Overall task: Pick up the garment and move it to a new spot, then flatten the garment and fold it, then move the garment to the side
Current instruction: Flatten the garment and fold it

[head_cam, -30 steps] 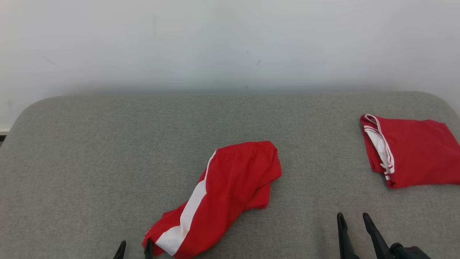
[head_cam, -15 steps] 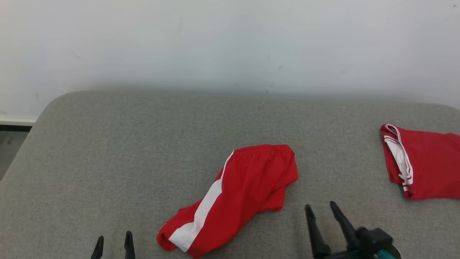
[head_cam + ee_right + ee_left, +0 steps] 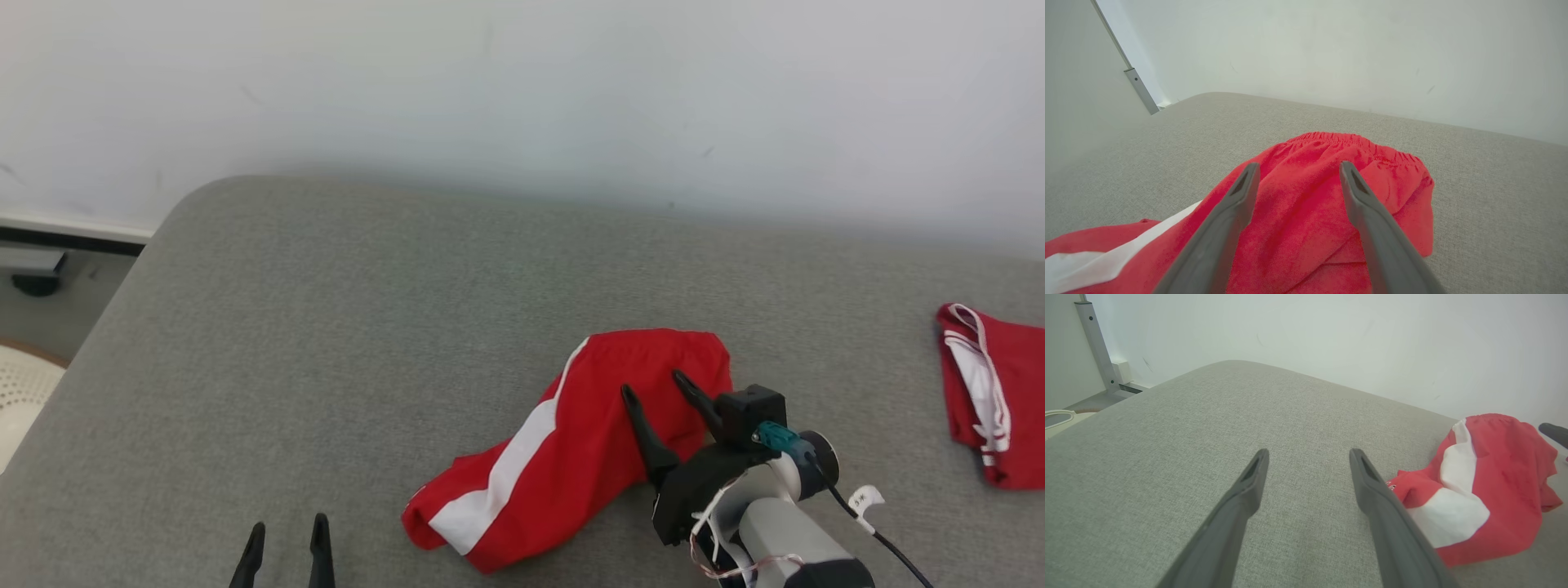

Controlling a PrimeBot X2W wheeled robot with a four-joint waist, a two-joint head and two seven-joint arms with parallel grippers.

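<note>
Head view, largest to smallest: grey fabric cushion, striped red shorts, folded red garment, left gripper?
grey fabric cushion
striped red shorts
folded red garment, cut off at frame edge
left gripper

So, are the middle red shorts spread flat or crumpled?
Crumpled. The shorts lie bunched and twisted, cloth doubled over itself, the white stripe bent.

A grey fabric surface [image 3: 367, 310] with a rounded corner spans the lower frame; a plain white wall [image 3: 522, 82] crosses the top. At the left edge, a dark baseboard [image 3: 73, 237] and grey floor [image 3: 69, 306].
</note>
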